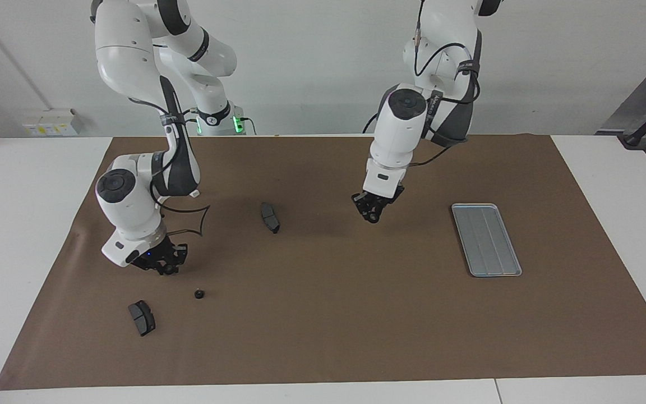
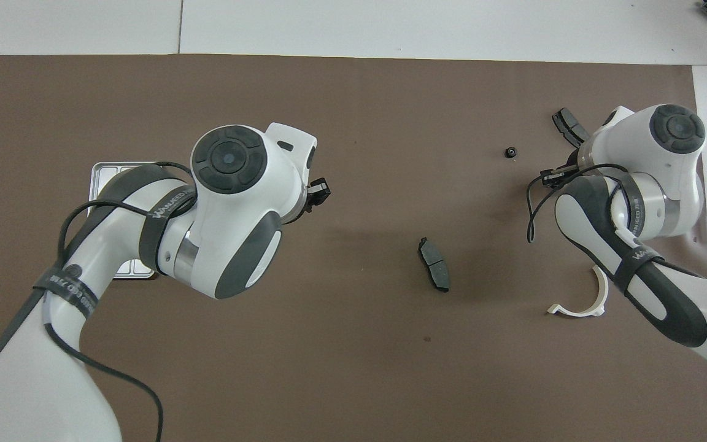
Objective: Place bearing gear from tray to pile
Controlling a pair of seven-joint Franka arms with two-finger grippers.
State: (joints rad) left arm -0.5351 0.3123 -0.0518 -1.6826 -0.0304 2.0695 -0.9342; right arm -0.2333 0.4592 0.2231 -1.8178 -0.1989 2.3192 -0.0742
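The bearing gear (image 1: 199, 293), a small black round part, lies on the brown mat at the right arm's end; it also shows in the overhead view (image 2: 511, 151). My right gripper (image 1: 164, 266) hangs low just beside it, closed on something, a little nearer to the robots. Around it lies the pile: one dark brake pad (image 1: 142, 317), a second brake pad (image 1: 270, 217) toward the table's middle, and a white half-ring bracket (image 2: 582, 302). The silver ridged tray (image 1: 485, 239) lies empty at the left arm's end. My left gripper (image 1: 372, 213) moves quickly through the air over the mat's middle.
The brown mat (image 1: 334, 314) covers most of the white table. In the overhead view the left arm covers much of the tray (image 2: 107, 175). The right arm hides the bracket in the facing view.
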